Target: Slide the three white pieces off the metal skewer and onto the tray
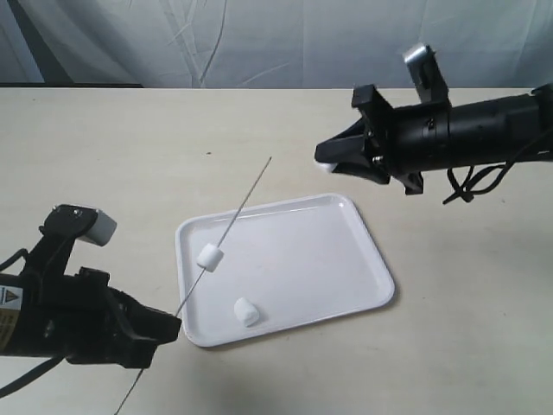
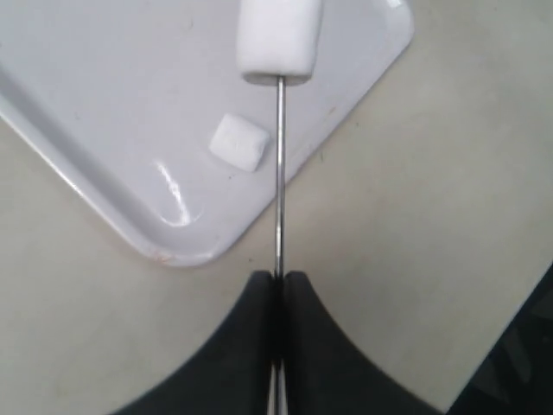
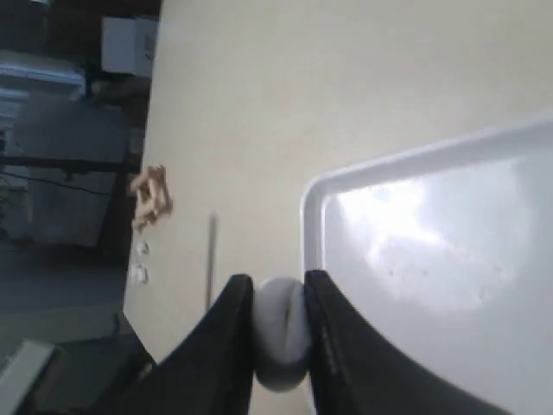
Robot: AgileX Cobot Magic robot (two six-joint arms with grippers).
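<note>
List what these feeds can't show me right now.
1. Rear end of the metal skewer: exterior view, runs off the bottom edge behind the left gripper.
2. Far end of the skewered piece and the skewer tip: left wrist view, cut by the frame edge.
3. Held piece in the right gripper: exterior view, fingers cover most; right wrist view, blurred.

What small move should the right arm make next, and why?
Probably carry the right gripper over the tray and open it there. It pinches one white piece, apparently above the bare table beside the tray's corner. A second piece lies on the tray, and a third piece sits on the skewer.
</note>
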